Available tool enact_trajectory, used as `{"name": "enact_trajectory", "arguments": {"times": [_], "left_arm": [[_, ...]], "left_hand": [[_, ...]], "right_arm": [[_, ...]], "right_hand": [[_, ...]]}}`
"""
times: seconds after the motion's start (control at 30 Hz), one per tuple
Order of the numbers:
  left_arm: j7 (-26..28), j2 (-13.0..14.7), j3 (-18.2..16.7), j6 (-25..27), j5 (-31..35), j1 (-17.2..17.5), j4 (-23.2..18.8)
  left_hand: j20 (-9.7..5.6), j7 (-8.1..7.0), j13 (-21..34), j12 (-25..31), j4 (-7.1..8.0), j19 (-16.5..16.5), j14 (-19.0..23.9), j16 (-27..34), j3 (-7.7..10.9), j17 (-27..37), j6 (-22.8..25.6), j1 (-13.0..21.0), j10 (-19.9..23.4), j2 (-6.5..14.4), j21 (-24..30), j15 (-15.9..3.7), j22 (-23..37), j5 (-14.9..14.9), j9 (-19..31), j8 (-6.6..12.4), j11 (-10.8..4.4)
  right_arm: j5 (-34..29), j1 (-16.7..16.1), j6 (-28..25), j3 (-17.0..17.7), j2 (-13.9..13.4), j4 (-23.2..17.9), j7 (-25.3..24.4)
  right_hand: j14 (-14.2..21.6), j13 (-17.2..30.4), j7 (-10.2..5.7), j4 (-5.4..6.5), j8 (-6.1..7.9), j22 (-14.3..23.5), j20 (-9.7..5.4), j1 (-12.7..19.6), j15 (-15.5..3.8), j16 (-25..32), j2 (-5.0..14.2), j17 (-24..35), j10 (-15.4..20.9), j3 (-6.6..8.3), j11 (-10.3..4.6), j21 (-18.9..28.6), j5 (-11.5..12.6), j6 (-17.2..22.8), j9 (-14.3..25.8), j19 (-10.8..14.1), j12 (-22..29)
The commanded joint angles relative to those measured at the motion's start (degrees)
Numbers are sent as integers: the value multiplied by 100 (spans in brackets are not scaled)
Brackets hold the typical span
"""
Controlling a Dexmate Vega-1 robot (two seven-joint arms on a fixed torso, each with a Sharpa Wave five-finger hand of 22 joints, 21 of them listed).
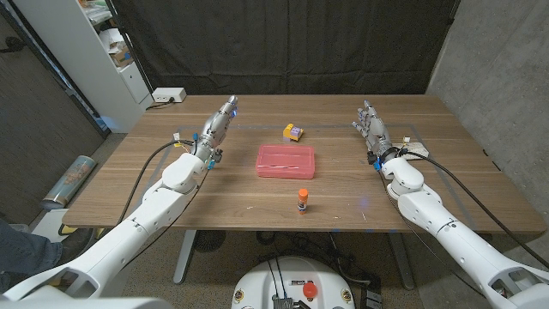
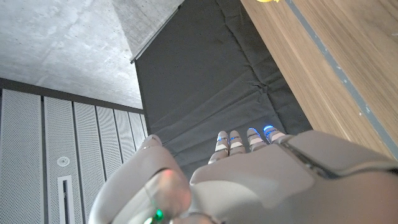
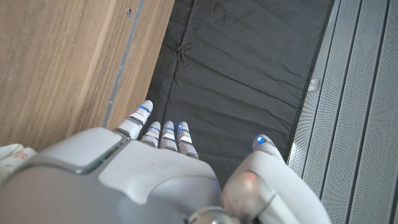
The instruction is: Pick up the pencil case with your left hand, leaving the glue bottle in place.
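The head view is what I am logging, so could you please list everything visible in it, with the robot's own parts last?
pencil case: one, pink, flat at the table's middle, between the two hands.
glue bottle: one, orange cap, upright, nearer the robot than the pencil case and apart from it.
toy bricks: one joined piece, yellow and purple, beyond the pencil case.
table: one, wooden.
power strip: one, white, at the far left corner.
shelf unit: one, white, left of the table.
curtain: one, black, behind the table.
left hand: one, grey, fingers straight, holding nothing, left of the pencil case.
right hand: one, grey, fingers apart, holding nothing, right of it.
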Motion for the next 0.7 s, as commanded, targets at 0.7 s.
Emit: {"name": "enact_trajectory", "arguments": {"times": [0.7], "left_arm": [[-193, 78, 105, -308, 305, 84, -217]], "left_hand": [[64, 25, -4, 18, -103, -260, 84, 16, 28, 10, 126, 162, 60, 30, -36, -17, 19, 38, 25, 31, -22]], "right_arm": [[-69, -104, 137, 38, 83, -84, -178]], "right_hand": [[4, 12, -18, -38, 53, 26, -4, 66, -51, 48, 42, 5, 45, -14, 27, 31, 37, 69, 21, -25, 18]]}}
